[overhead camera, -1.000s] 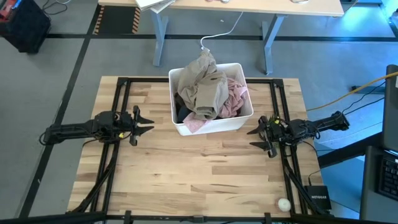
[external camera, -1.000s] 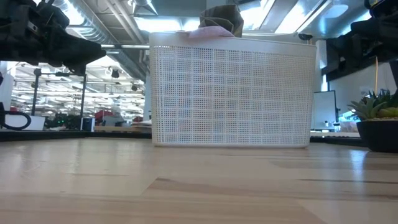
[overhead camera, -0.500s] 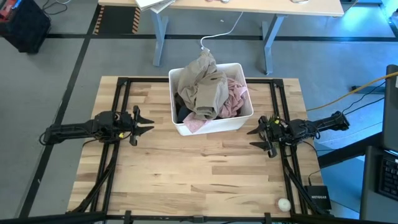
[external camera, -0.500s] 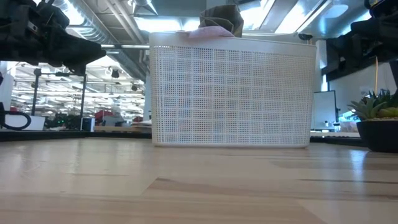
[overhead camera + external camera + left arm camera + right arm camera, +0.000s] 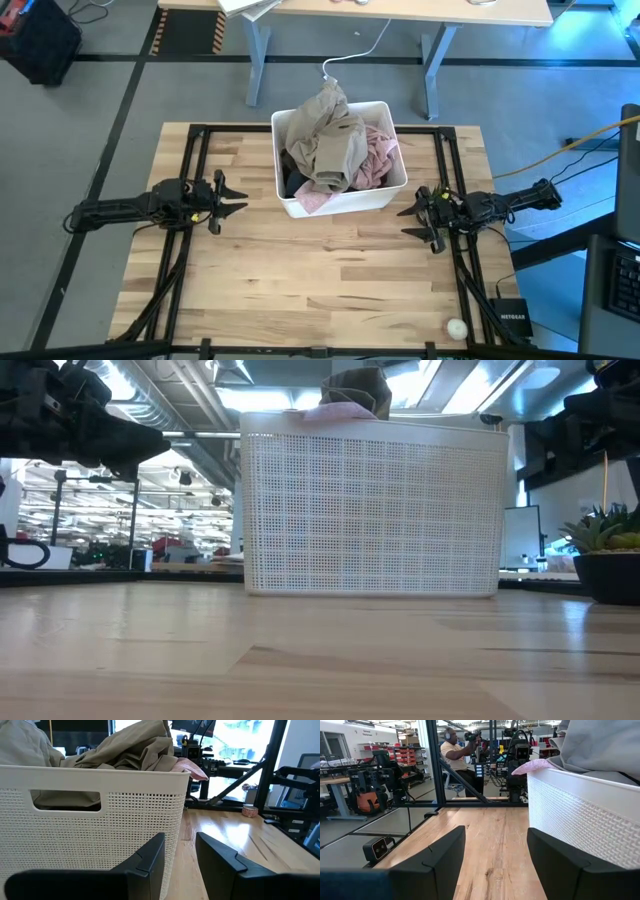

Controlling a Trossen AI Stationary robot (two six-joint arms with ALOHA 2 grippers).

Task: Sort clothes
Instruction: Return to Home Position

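A white perforated bin (image 5: 340,195) stands at the table's far middle, heaped with clothes. A khaki-beige garment (image 5: 330,135) lies on top and hangs over the far rim; it also shows in the left wrist view (image 5: 125,750). A pale pink garment (image 5: 375,155) lies on the right side and drapes over the near rim (image 5: 312,200). A black garment (image 5: 292,178) shows at the left inside. My left gripper (image 5: 238,196) is open and empty left of the bin. My right gripper (image 5: 408,222) is open and empty right of it.
A black frame (image 5: 190,150) runs around the tabletop. A small white round object (image 5: 456,327) lies at the near right corner. Bare wood (image 5: 320,280) stretches in front of the bin. A person (image 5: 454,751) stands in the room beyond the table.
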